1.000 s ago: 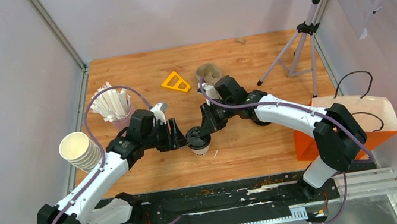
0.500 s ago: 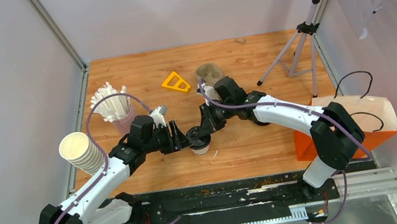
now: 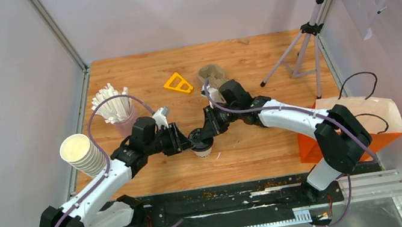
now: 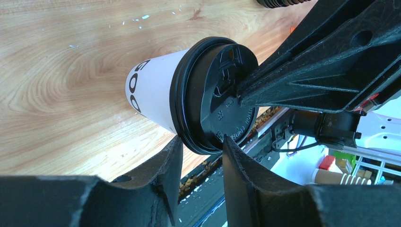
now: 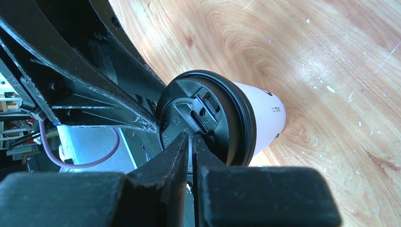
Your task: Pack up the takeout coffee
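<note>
One takeout coffee cup (image 3: 202,145), white with a black lid, stands upright near the table's front middle; no other lidded cup shows. In the left wrist view the cup (image 4: 151,90) and its lid (image 4: 222,94) fill the centre. My left gripper (image 4: 201,142) comes from the left and is closing at the lid's rim, its fingers still apart. It sits at the cup's left side in the top view (image 3: 184,140). My right gripper (image 5: 191,137) is shut, its tips resting on the lid (image 5: 208,118), and comes from the right (image 3: 206,132).
A grey-brown pulp carrier (image 3: 212,75) and a yellow triangle (image 3: 178,83) lie at the back. A pink cup of straws (image 3: 112,106) and a stack of lidless cream cups (image 3: 80,154) stand on the left. A tripod (image 3: 308,35) and an orange-and-cream bag (image 3: 364,118) are on the right.
My left gripper has moved a little right and closed in on the lid's rim. The right gripper and the cup have barely moved.
</note>
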`<state>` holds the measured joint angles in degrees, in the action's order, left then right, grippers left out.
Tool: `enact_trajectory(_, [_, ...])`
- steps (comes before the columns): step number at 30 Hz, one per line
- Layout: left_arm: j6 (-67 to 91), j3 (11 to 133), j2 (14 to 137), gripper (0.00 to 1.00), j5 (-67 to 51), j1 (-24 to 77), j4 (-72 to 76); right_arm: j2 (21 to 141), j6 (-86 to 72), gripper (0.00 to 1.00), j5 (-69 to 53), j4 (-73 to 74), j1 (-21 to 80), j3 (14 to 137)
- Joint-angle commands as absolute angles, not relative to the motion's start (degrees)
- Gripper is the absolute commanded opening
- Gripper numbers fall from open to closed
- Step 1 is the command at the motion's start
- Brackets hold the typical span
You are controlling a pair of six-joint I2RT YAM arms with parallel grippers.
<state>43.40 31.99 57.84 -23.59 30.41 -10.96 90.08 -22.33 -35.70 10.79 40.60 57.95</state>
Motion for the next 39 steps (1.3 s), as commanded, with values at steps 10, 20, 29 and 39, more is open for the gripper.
enact_trajectory(10, [42.5,26.2,57.9,0.35,-15.3,30.1,-18.2,91.2,-20.5,0.09,-32.0,13.3,40.4,53.6])
enact_trajectory(20, [48.7,21.3,56.6,0.32,-16.3,30.1,-12.8,90.9,-20.2,0.09,-31.7,12.9,40.0,52.1])
enact_trajectory(29, [52.1,24.4,53.2,0.47,-20.8,30.1,-5.7,90.7,-19.3,0.09,-32.5,13.0,40.0,52.3])
enact_trajectory(39, [42.6,35.0,56.2,0.62,-19.1,29.8,-13.1,90.4,-18.7,0.10,-32.9,13.7,39.9,53.5])
